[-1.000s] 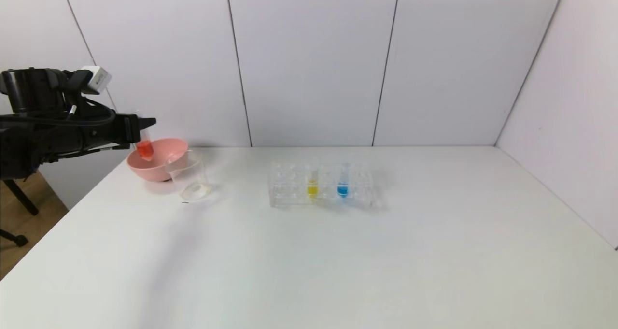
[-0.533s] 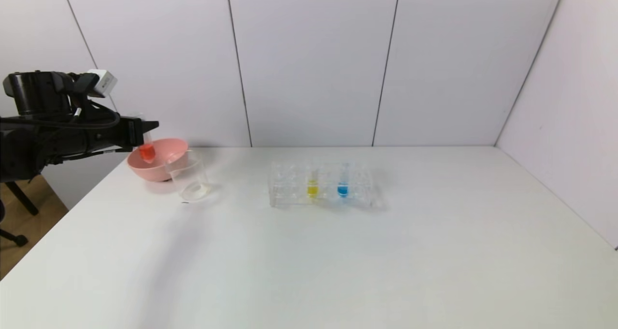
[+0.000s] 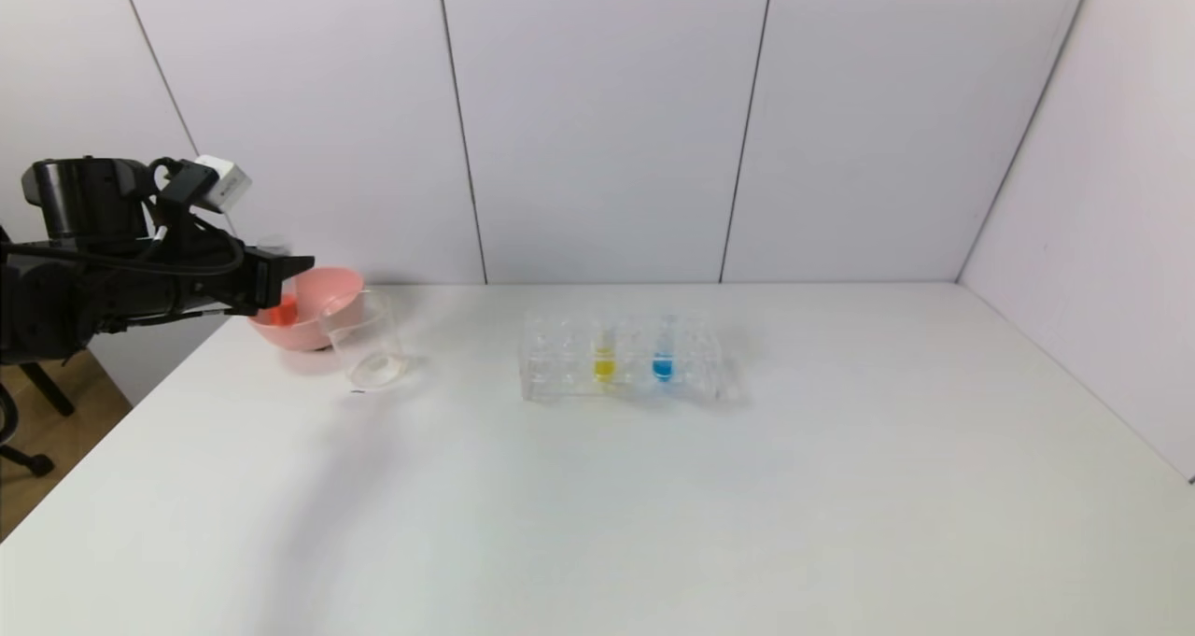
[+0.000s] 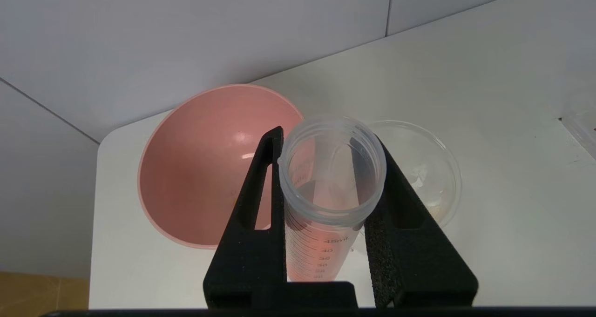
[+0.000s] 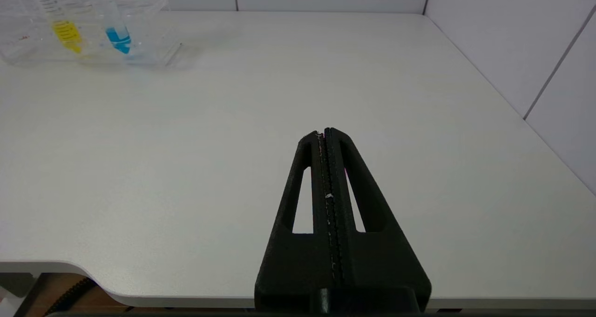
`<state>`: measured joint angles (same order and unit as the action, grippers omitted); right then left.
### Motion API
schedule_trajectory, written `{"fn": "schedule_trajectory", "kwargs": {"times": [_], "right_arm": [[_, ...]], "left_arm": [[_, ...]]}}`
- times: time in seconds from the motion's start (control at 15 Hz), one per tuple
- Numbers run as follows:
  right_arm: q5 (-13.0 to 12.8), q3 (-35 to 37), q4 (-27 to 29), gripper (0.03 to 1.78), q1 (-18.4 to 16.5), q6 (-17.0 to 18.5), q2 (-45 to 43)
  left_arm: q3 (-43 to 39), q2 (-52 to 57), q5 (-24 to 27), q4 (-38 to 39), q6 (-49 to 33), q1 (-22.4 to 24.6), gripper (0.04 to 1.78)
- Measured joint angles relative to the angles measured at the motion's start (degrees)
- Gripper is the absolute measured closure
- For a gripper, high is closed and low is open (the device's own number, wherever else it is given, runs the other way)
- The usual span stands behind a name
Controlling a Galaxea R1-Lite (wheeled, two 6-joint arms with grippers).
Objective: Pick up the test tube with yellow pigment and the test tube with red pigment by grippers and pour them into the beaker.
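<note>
The black two-fingered left tool is clamped on the clear red-liquid test tube, above the pink bowl beside the clear beaker; the yellow-liquid tube stands in the clear rack on the white bench; the right tool hangs pressed closed, empty.

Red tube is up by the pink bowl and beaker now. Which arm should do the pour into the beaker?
Left. Its end effector already grips the test tube with red pigment upright, right beside the beaker. The right end effector is shut and empty near the table's front edge, far from the beaker.
</note>
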<state>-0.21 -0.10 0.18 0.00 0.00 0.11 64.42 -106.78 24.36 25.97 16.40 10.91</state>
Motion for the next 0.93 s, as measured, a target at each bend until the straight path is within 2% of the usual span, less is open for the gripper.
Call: {"fn": "schedule_trajectory", "kwargs": {"times": [0.2,0.33,0.53,0.93], "right_arm": [[0.0,0.0,0.0,1.70,0.0,0.0,0.0],[0.0,0.0,0.0,1.70,0.0,0.0,0.0],[0.0,0.0,0.0,1.70,0.0,0.0,0.0],[0.0,0.0,0.0,1.70,0.0,0.0,0.0]], "left_arm": [[0.8,0.0,3.3,-1.0,2.2,1.1,1.33],[2.6,0.0,4.9,-4.9,4.7,2.1,1.33],[7.7,0.0,8.3,-14.4,11.1,3.9,1.33],[21.2,0.4,8.9,-39.4,23.8,4.9,1.33]]}}
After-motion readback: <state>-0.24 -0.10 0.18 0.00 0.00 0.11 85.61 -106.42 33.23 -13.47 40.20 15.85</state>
